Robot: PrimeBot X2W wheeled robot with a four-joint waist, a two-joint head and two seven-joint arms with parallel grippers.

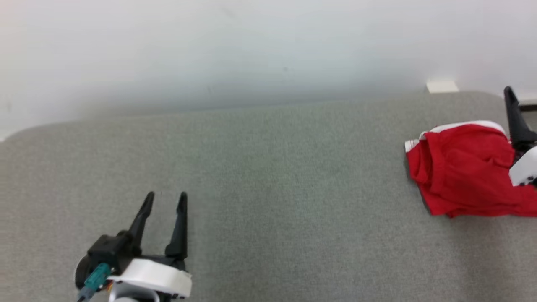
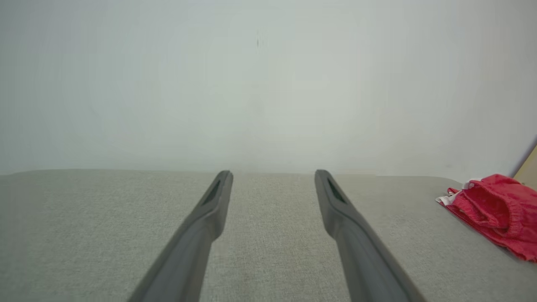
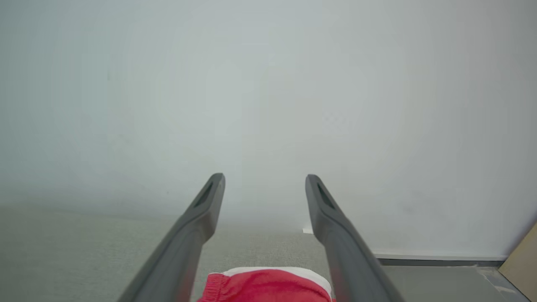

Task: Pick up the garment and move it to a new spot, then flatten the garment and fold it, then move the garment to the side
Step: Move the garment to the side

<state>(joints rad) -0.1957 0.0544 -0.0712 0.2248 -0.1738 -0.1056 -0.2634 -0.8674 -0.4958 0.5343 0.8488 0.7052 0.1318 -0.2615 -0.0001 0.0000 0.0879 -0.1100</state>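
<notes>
The garment (image 1: 461,167) is a red piece with a white band, lying bunched and folded on the grey padded surface (image 1: 268,176) at the far right. My right gripper (image 3: 264,180) stands open just over the garment's (image 3: 268,285) near part, with nothing pinched between its fingers. In the head view one finger (image 1: 518,126) of it rises at the right edge beside the cloth. My left gripper (image 1: 166,196) hovers open and empty at the lower left, far from the garment (image 2: 491,209), which lies off to the right of its fingertips (image 2: 224,178).
A pale wall runs behind the surface's far edge. A small white block (image 1: 441,86) sits at that edge above the garment. A tan board (image 3: 522,268) leans at the right, past the surface's end. Bare grey surface stretches between the two grippers.
</notes>
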